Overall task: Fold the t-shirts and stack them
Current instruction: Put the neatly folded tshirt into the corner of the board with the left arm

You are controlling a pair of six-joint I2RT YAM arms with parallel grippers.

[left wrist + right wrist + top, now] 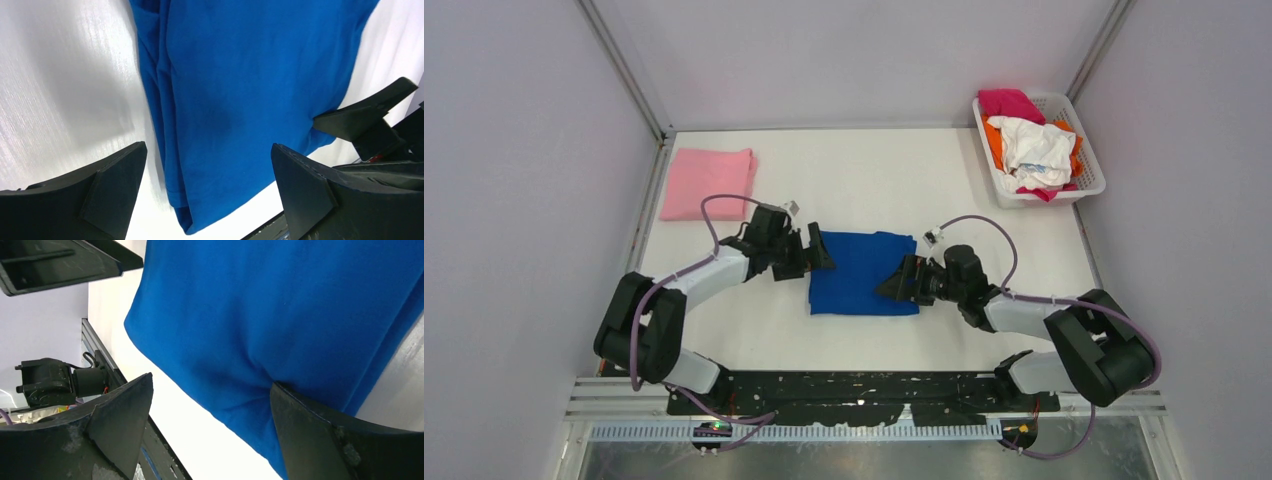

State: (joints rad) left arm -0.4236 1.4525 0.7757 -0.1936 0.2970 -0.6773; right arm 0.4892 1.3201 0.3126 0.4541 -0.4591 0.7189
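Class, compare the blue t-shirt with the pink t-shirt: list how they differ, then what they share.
The blue t-shirt lies mid-table between the left gripper and right gripper; the pink t-shirt lies far left, away from both. The blue fold looks bigger than the pink. Both lie folded flat on the table.

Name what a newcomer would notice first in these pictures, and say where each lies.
A folded royal-blue t-shirt lies mid-table, with the left gripper and right gripper open at its two ends. A folded pink t-shirt sits at the table's far left; a white basket heaped with clothes stands at the far right.
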